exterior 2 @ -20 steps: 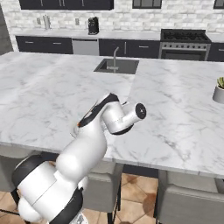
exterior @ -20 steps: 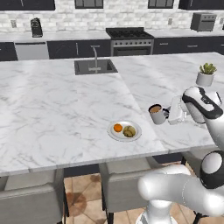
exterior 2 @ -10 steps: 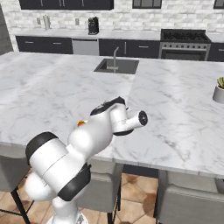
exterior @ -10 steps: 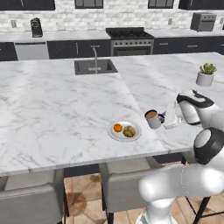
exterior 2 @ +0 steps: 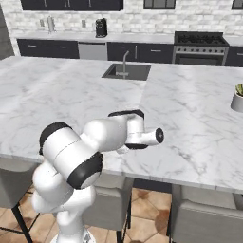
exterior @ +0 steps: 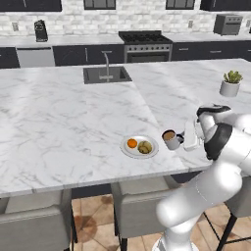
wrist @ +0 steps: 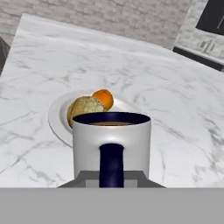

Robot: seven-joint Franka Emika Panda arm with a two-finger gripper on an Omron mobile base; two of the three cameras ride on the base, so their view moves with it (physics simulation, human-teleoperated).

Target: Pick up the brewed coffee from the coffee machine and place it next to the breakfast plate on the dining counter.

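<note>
On the marble surface, the mug stands upright just right of the plate, handle toward the claw. Claw is closed on the handle. Judgement: placement near complete; release and retreat rightward remain.

The white grey-veined marble counter carries a small round white plate, a grey cylindrical mug just beside it, and a white potted plant.
</note>
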